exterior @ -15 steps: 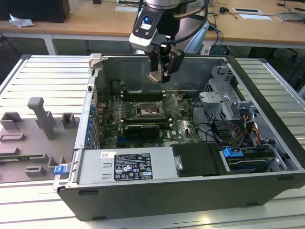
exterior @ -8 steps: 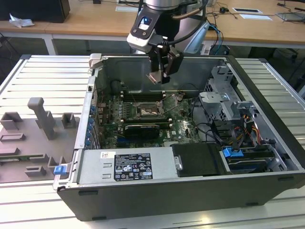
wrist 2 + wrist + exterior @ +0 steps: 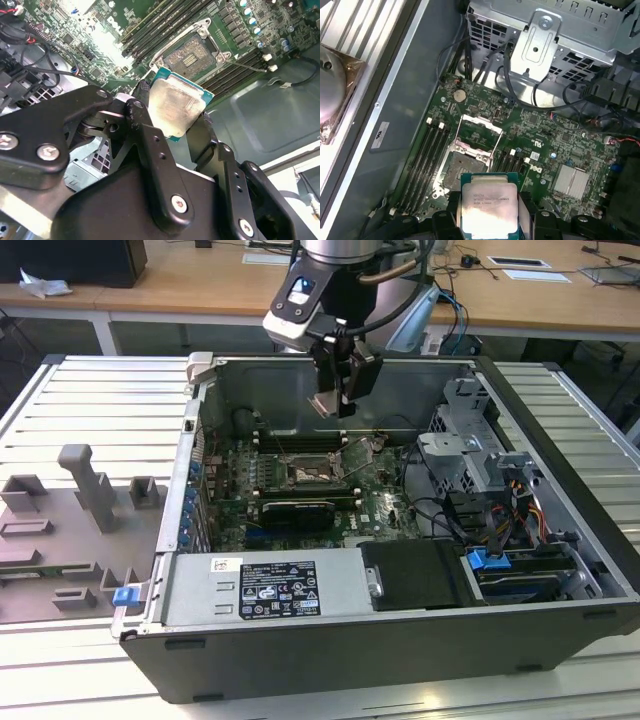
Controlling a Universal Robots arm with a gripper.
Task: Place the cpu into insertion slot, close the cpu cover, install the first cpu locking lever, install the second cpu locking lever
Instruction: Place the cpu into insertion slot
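The hand (image 3: 337,405) hangs inside an open computer case (image 3: 400,650), up above the green board (image 3: 540,130). Its two black fingers (image 3: 141,95) are squeezed tight on the cpu (image 3: 176,107), one on each side edge. The cpu lies flat between them. Its shiny grey top faces the wrist cameras, and a thin green edge runs around it. It touches nothing but the fingers.

Under the hand, and apart from it, is the insertion slot (image 3: 462,170). It is a dark square with a silver rim, and nothing lies in it. The cpu is up in the air over the slot, not in it.

Just past the slot, the cpu cover (image 3: 481,125) is flipped open. You can see green board through its big square hole. Long black memory slots (image 3: 426,155) run along both sides of the insertion slot.

A bit farther from the hand, a small round silver battery (image 3: 459,94) sits on the board. In the exterior view a long black card (image 3: 300,510) lies on the board near the slot, lower than the hand.

Farther off, a silver metal cage (image 3: 545,35) with many little holes stands at one end of the case, with black cables (image 3: 440,515) near it. A silver box with a white label (image 3: 265,590) fills one edge of the case.

Farthest from the hand, outside the case, grey holders (image 3: 90,485) and a small blue piece (image 3: 124,594) rest on the ribbed grey tabletop (image 3: 80,390).
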